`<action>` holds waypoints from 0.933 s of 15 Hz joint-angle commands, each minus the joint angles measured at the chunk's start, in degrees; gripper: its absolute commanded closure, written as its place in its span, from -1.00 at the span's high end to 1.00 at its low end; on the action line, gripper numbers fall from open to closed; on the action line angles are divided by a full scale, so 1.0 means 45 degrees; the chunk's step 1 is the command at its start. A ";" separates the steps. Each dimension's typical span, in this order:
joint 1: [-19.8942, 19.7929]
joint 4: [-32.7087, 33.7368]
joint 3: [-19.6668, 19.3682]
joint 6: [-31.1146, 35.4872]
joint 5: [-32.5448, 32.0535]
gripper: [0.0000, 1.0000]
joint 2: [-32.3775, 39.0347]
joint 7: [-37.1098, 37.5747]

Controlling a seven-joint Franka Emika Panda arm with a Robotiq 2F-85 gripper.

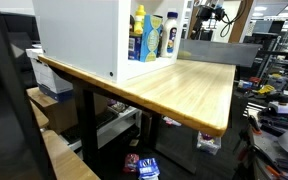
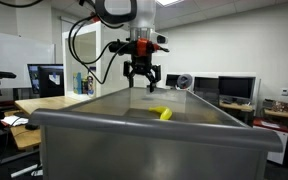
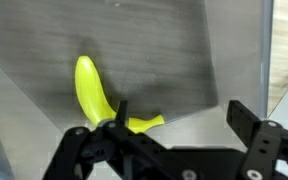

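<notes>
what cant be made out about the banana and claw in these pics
- yellow curved banana: exterior view, seen only small inside the grey plastic bin.
- banana's lower curve: wrist view, partly covered by a finger of the black claw.
- claw body: wrist view, cut off by the bottom edge.

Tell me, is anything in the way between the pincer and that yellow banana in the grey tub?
Nothing visible is. The open black pincer hangs above the open-topped grey plastic tub, and the curved yellow banana lies alone on its bare floor. The wrist view shows no other thing near it.
</notes>
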 commanded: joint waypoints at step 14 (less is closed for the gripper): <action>-0.0262 -0.0705 0.0282 0.2870 -0.0486 1.00 0.0306 -0.3699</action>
